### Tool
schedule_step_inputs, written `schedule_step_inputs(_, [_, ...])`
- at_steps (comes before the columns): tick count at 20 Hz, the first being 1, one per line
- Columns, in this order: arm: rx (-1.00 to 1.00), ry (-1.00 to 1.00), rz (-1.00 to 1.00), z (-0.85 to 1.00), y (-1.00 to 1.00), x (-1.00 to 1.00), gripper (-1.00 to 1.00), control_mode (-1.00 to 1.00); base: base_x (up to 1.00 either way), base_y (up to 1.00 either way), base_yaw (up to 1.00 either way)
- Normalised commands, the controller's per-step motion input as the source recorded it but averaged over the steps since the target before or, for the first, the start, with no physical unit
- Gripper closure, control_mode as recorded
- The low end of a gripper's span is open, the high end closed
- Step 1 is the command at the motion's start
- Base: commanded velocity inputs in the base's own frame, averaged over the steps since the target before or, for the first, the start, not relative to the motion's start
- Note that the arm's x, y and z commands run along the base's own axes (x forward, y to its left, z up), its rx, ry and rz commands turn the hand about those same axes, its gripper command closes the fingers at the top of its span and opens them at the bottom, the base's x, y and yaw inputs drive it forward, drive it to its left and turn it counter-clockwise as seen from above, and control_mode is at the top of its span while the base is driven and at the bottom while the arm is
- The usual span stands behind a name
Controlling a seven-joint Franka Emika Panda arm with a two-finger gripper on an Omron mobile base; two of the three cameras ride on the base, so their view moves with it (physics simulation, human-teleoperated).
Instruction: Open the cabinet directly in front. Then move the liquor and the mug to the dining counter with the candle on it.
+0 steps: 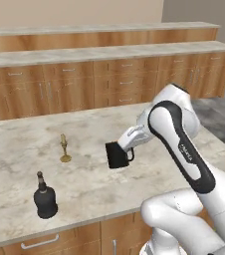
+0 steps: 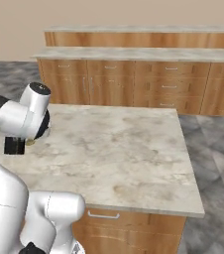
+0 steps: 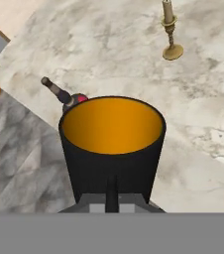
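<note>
— Mug position? Small black cylindrical mug with yellow-orange interior (image 1: pixel 117 155) held tipped, just above the pale beige-grey marble top of the dining counter (image 1: pixel 184 149); contact with the surface impossible to tell.
— Gripper (image 1: pixel 127 149)? Clamped on the mug at its near wall, jaws drawn together at the handle side, well below the rim.
— Other items? Squat near-black liquor bottle with brownish stopper (image 1: pixel 45 197) standing near the front edge of the same top. Thin candle in slender brass-gold candlestick (image 1: pixel 64 149) upright between bottle and mug, apart from both.
</note>
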Motion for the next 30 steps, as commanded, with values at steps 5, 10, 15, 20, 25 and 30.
schedule_step_inputs(5, [-0.09, 0.05, 0.12, -0.27, 0.07, 0.18, 1.00, -1.00, 0.00, 0.00, 0.00])
schedule_step_inputs(10, [-0.14, -0.09, 0.01, -0.18, 0.08, 0.39, 1.00, -1.00, 0.00, 0.00, 0.00])
schedule_step_inputs(15, [-0.12, -0.14, 0.00, -0.43, 0.18, 0.64, 1.00, -1.00, 0.00, 0.00, 0.00])
schedule_step_inputs(20, [-0.05, -0.12, 0.00, -0.39, 0.12, 0.49, 1.00, -1.00, 0.00, 0.00, 0.00])
schedule_step_inputs(25, [0.02, -0.04, 0.01, -0.13, 0.00, 0.00, 1.00, -1.00, 0.00, 0.00, 0.00])
schedule_step_inputs(30, [0.10, -0.22, 0.02, -0.44, 0.00, 0.00, 1.00, -1.00, 0.00, 0.00, 0.00])
